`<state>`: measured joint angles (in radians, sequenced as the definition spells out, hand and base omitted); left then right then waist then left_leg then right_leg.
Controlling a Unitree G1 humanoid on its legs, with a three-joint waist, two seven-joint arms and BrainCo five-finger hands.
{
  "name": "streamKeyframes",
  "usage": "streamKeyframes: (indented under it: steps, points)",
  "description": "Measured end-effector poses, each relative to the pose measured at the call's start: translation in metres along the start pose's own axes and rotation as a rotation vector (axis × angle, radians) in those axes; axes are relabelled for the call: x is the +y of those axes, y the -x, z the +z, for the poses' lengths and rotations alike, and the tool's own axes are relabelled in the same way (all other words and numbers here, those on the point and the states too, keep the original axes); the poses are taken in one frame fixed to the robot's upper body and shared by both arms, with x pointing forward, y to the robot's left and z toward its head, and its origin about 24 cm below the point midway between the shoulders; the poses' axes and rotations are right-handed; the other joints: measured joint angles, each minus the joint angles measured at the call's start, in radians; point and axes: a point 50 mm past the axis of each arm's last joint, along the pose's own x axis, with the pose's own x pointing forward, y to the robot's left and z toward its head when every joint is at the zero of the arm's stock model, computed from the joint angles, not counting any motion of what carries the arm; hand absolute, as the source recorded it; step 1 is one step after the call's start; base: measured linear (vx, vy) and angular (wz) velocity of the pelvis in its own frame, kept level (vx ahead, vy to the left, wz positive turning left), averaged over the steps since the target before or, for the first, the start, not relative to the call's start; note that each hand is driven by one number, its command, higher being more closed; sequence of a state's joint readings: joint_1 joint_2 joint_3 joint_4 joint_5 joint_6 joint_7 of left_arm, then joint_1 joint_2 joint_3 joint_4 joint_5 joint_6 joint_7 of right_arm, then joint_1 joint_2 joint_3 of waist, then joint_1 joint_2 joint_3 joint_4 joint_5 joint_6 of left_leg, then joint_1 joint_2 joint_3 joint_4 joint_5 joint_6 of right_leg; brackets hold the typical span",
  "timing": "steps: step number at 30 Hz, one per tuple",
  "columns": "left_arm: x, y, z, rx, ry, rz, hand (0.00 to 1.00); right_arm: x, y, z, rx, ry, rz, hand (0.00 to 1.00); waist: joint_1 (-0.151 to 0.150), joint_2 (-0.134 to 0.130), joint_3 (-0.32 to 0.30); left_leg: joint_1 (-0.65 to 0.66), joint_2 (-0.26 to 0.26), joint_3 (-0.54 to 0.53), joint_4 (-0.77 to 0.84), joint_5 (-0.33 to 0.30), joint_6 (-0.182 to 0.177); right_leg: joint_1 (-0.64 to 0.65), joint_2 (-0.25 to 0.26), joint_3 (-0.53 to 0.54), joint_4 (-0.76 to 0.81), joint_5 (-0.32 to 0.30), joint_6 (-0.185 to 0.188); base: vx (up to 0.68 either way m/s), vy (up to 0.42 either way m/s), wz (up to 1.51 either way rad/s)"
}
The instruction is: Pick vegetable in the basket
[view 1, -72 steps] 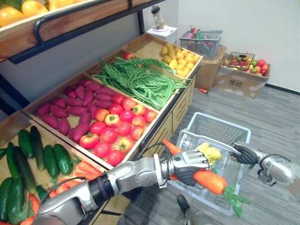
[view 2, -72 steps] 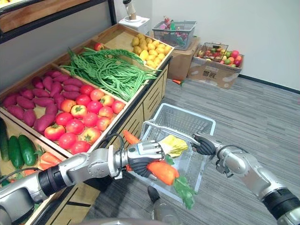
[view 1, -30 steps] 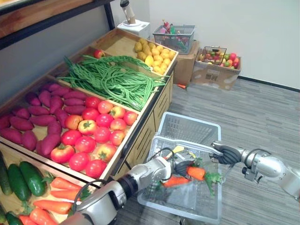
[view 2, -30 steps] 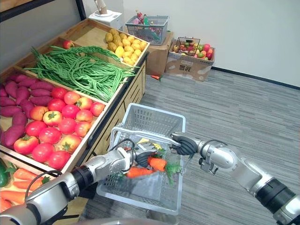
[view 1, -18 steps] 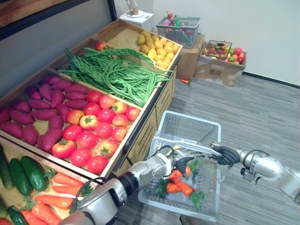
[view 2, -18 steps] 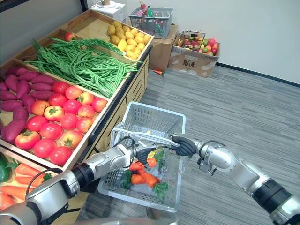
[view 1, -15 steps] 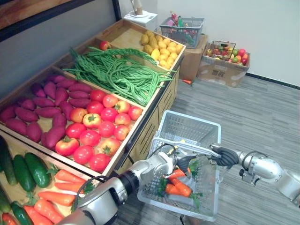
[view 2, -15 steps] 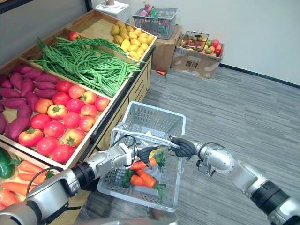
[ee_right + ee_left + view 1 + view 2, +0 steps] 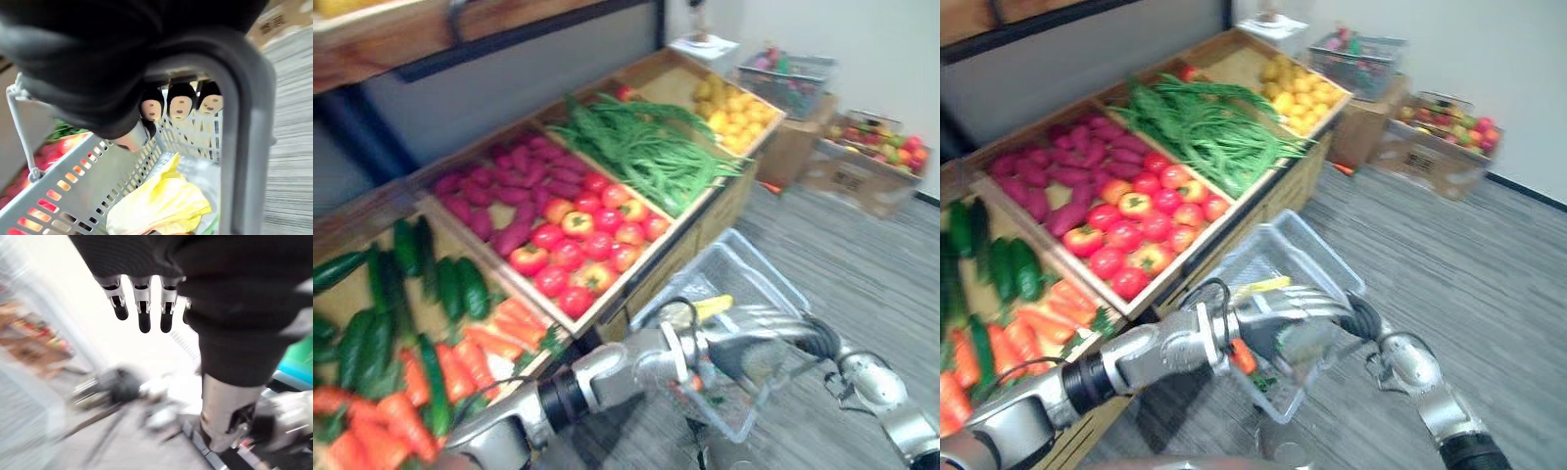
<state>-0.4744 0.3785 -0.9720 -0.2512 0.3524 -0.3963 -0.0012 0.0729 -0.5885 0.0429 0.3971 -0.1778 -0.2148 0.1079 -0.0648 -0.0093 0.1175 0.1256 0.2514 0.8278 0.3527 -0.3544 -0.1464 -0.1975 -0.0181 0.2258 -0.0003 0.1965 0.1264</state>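
While my right hand (image 9: 1363, 316) curls its fingertips (image 9: 181, 105) round the dark handle (image 9: 247, 127) of the basket (image 9: 1307, 235), my left hand (image 9: 1285, 305) shows across the basket's near end. Its fingers (image 9: 141, 308) are straight, a little apart, and hold nothing. Whether that hand touches the basket I cannot tell.

An orange carrot (image 9: 1244, 357) lies in the bottom of the basket, at 7 o'clock of my left hand, with green leaves just beside it. A yellow vegetable (image 9: 161, 205) lies in the basket too, close to its slotted wall, at 11 o'clock of my left hand.

At 10 o'clock of the basket stands the wooden counter (image 9: 1288, 186). Tomatoes (image 9: 1136, 230) fill the crate nearest the basket, with purple sweet potatoes (image 9: 1038, 181) at 10 o'clock of them, green beans (image 9: 1205, 122) at 1 o'clock, and cucumbers (image 9: 999, 264) and loose carrots (image 9: 1048, 313) at 8 o'clock.
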Motion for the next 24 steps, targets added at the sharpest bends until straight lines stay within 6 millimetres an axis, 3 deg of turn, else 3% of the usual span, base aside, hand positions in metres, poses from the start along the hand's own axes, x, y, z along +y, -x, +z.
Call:
streamKeyframes:
  steps: [1, 2, 3, 6, 11, 14, 19, 21, 24]
  points:
    - [0.004, -0.002, 0.017, -0.089, 0.030, 0.042, 0.00, 0.002, 0.004, -0.016, 0.080, -0.047, -0.048, 1.00, 0.018, 0.000, -0.004, -0.017, -0.005, -0.048, 0.000, 0.005, 0.007, 0.012, -0.017, -0.039, -0.001, -0.005, 0.000, -0.04, 0.000, 0.86]
    - [0.006, 0.000, 0.021, -0.102, 0.041, 0.056, 0.00, 0.004, 0.007, -0.024, 0.125, -0.068, -0.068, 1.00, 0.023, -0.002, -0.011, -0.028, -0.007, -0.074, 0.000, 0.008, 0.012, 0.014, -0.027, -0.059, -0.001, -0.008, -0.002, -0.06, 0.009, 1.27]
    - [0.007, 0.010, 0.020, -0.068, 0.061, 0.074, 0.00, 0.013, 0.018, -0.047, 0.248, -0.144, -0.106, 1.00, 0.031, -0.003, -0.032, -0.065, -0.017, -0.137, -0.002, 0.018, 0.026, 0.022, -0.054, -0.112, -0.008, -0.013, -0.002, -0.05, 0.015, 1.08]
    - [0.015, 0.045, 0.004, 0.118, 0.054, 0.132, 0.00, 0.033, 0.045, -0.091, 0.475, -0.297, -0.201, 1.00, 0.040, -0.006, -0.048, -0.113, -0.053, -0.257, -0.013, 0.040, 0.048, 0.055, -0.102, -0.209, -0.036, -0.013, -0.003, -0.04, 0.032, 1.11]
    - [0.051, 0.089, 0.006, 0.291, -0.039, 0.376, 0.00, 0.058, 0.090, -0.139, 0.806, -0.518, -0.369, 1.00, 0.045, -0.016, -0.085, -0.174, -0.131, -0.410, -0.073, 0.095, 0.082, 0.091, -0.172, -0.349, -0.079, -0.013, -0.002, -0.02, 0.030, 0.96]
    - [0.077, 0.114, 0.010, 0.378, -0.125, 0.591, 0.00, 0.082, 0.109, -0.150, 0.945, -0.633, -0.416, 1.00, 0.061, -0.028, -0.087, -0.195, -0.159, -0.487, -0.099, 0.126, 0.090, 0.117, -0.193, -0.424, -0.092, -0.013, -0.002, 0.01, 0.003, 0.78]
    - [0.096, 0.164, 0.014, 0.561, -0.228, 1.016, 0.00, 0.125, 0.132, -0.152, 1.090, -0.787, -0.429, 1.00, 0.079, -0.046, -0.097, -0.232, -0.182, -0.590, -0.114, 0.162, 0.094, 0.138, -0.206, -0.520, -0.090, -0.026, 0.002, 0.00, -0.018, 0.63]
    - [0.097, 0.197, 0.018, 0.675, -0.278, 1.247, 0.00, 0.142, 0.144, -0.151, 1.149, -0.836, -0.428, 1.00, 0.096, -0.064, -0.103, -0.241, -0.191, -0.628, -0.145, 0.180, 0.087, 0.141, -0.213, -0.556, -0.084, -0.045, -0.003, -0.03, -0.025, 0.54]
    - [0.084, 0.233, 0.018, 0.860, -0.301, 1.442, 0.00, 0.155, 0.150, -0.148, 1.185, -0.875, -0.428, 1.00, 0.102, -0.074, -0.104, -0.241, -0.197, -0.660, -0.173, 0.203, 0.085, 0.150, -0.216, -0.589, -0.082, -0.052, -0.006, -0.01, -0.038, 0.38]
